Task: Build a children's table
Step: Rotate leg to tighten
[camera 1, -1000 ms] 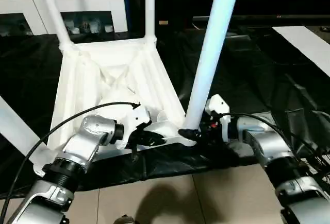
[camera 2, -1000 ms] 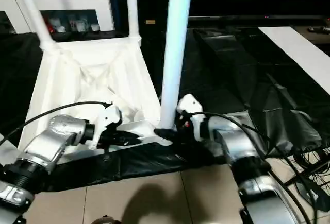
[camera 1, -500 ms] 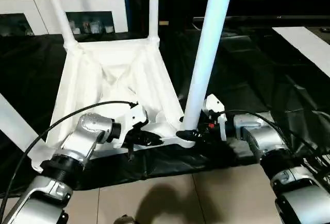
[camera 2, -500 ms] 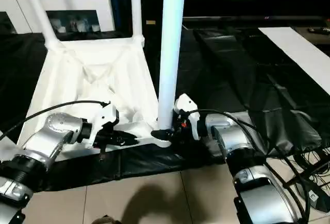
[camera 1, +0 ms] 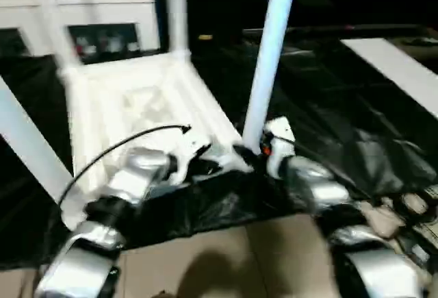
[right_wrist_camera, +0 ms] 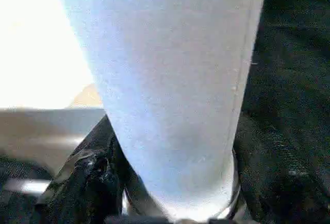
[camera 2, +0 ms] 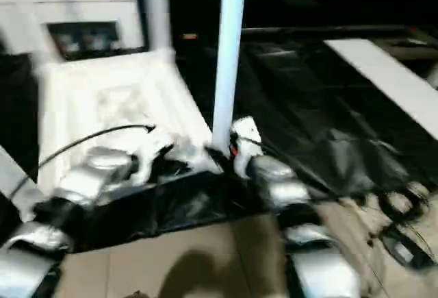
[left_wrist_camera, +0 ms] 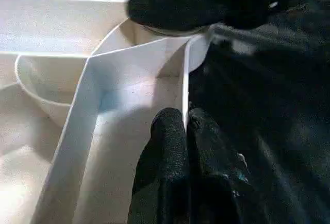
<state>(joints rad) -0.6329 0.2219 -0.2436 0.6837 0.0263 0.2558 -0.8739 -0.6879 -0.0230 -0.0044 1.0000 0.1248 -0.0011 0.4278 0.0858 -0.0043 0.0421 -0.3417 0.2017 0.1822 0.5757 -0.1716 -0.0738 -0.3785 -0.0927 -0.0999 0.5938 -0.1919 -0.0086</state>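
With the children's table (camera 1: 130, 106) lying upside down on the black sheet (camera 1: 356, 140), ribbed underside up, looks like the last leg going in at the near corner; other legs already upright at the far corners, one more slanting past the L arm's outer side.

L gripper (left_wrist_camera: 185, 131): clenched tight on the thin upright rim of the tabletop, one finger each side of the wall, just short of the corner socket (left_wrist_camera: 170, 33); prob. there to pin the top so it can't slide or tip while the leg gets twisted; a grip on the rim, not the ribs, keeps the socket unobstructed.

R gripper (camera 1: 252, 155): black fingers (right_wrist_camera: 90, 175) wrapped round the foot of the leg (camera 1: 268, 58), right where it meets the socket; jaws held fairly wide by the tube's girth, so grasping the leg, not released; low hold prob. chosen for control of the seating end, since a hold higher up would let the foot wander.

Leg rises nearly vertical from R gripper, slight lean; whether fully seated can't be told, joint hidden behind the fingers.

Judgement: task near done; next needs R to open and regrip for another twist of the leg w/ L holding firm; risk: leg cocking in the socket, or the top skidding on the slick sheet.
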